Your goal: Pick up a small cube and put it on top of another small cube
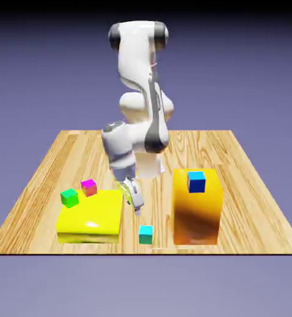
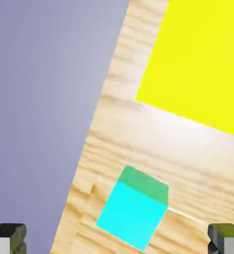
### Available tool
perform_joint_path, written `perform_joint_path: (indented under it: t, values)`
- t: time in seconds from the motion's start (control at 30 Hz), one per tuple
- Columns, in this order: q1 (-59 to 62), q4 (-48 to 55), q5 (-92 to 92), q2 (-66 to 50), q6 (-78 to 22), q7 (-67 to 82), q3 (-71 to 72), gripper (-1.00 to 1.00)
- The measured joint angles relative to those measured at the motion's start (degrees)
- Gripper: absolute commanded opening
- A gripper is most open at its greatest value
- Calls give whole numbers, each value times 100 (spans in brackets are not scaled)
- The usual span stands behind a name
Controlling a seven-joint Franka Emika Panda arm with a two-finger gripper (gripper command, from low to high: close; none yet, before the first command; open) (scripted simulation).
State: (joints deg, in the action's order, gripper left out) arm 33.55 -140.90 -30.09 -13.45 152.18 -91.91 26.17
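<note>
Pincer [image 2: 117,240] spread wide, empty, above the teal cube [image 2: 133,208] on the table [image 1: 247,179]; reaching step, next lower squarely and close.

teal cube [image 1: 146,234]: plain cyan
blue cube [image 1: 197,182]: bright blue
low block [image 1: 91,217]: yellow
tall block [image 1: 198,210]: orange
table [image 1: 43,179]: wood grain

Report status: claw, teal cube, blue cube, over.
Claw open, empty, above teal cube on table. Blue cube atop orange block. Yellow block alongside, not blocking. Over.
</note>
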Motion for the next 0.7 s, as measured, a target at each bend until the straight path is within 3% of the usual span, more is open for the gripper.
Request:
perform_joint_path:
  t: [0.17, 0.33, 0.37, 0.43, 0.7]
  values:
    - [530, 311, -465, -713, -338, -765, 405, 0]
    - [215, 523, -499, -1750, 536, -608, 348, 0]
    - [185, 543, -502, -1849, 619, -593, 343, -100]
    - [185, 543, -502, -1849, 620, -593, 343, -100]
    - [296, 543, -472, -209, -961, -1106, 411, -100]
